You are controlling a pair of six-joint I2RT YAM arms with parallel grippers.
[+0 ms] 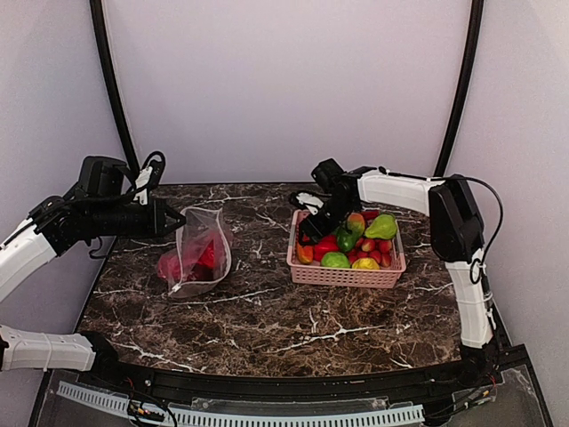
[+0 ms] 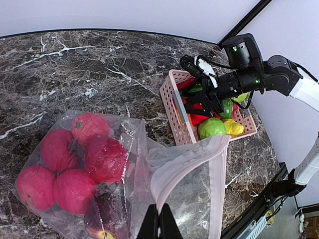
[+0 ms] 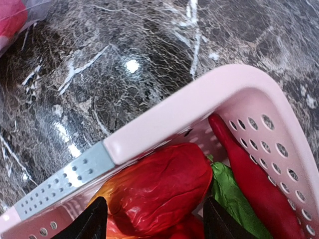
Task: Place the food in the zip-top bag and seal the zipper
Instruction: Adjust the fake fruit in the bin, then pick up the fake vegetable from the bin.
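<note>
My left claw [image 2: 159, 223] is pinched tight on the mouth edge of the bag [image 2: 192, 184], which lies near the left edge of the tabletop [image 1: 267, 311] with red fruits [image 2: 102, 159] inside. My right claw [image 3: 157, 219] stands wide astride a red pepper [image 3: 164, 184] in the basket [image 3: 199, 97] near the right edge.

A polished, marble-patterned table [image 1: 267, 311], dark brown with white veining, threw back glossy highlights beneath a pink basket [image 3: 199, 99] of smooth, matt moulded plastic, perforated and fitted with a grey plastic handle strip [image 3: 65, 184]. The zip-top bag [image 2: 189, 184] was thin, clear, crinkled film with a soft sheen and a paler, smoother zipper [image 2: 218, 189] strip, while the red food [image 2: 104, 159] inside it looked dull and faintly textured. A red piece [image 3: 164, 184] in the basket showed glossy, wrinkled plastic skin.
</note>
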